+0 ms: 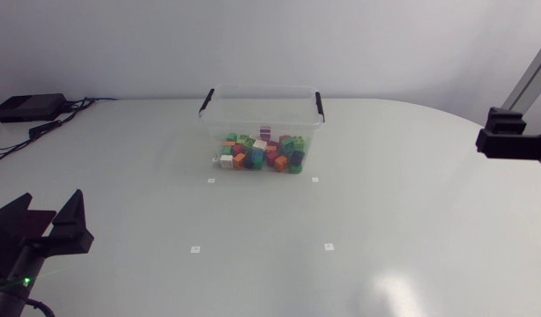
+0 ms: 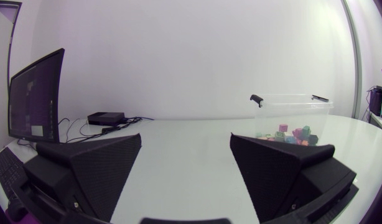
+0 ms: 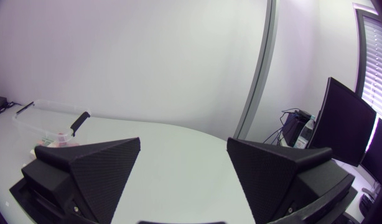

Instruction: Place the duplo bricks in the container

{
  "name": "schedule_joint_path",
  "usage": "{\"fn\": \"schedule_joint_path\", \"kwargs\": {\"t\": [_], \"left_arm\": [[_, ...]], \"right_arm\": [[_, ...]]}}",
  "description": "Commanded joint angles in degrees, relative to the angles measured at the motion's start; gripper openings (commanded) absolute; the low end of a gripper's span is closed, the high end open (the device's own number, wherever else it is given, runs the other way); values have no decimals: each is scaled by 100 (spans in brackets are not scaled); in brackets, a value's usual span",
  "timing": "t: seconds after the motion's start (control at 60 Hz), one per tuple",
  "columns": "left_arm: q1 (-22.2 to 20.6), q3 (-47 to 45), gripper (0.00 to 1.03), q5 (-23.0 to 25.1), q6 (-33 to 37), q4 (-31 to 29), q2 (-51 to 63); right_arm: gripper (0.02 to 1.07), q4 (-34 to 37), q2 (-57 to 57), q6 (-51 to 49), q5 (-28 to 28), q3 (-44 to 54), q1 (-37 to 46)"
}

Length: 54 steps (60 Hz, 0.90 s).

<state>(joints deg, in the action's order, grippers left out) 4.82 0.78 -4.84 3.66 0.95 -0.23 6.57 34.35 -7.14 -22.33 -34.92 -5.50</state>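
The left gripper (image 2: 186, 140) sits low at the near left, its fingers (image 2: 97, 168) spread wide apart. The right gripper (image 3: 183, 143) hangs at the right edge on its black arm (image 1: 533, 66), fingers likewise wide apart.

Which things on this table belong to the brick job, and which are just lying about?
Job: duplo bricks, clear container, left gripper, right gripper, both open and empty.
Lying about: black box, small white table markers.
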Motion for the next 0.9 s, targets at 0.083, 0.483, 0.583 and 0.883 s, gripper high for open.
{"fn": "schedule_joint_path", "kwargs": {"t": [0.083,0.483,0.583,0.883], "left_arm": [[45,-86,99,-8,56,2,-56],[-191,-82,99,213,-133,-42,-21],[-248,-81,99,266,-179,-52,-12],[-430,-78,99,436,-325,-86,15]], "right_arm": [[102,-182,-578,-174,0,706,49],[102,-395,-1859,224,1001,1955,273],[102,-446,-2169,320,1243,2257,328],[102,-610,-3153,626,2013,3217,500]]}}
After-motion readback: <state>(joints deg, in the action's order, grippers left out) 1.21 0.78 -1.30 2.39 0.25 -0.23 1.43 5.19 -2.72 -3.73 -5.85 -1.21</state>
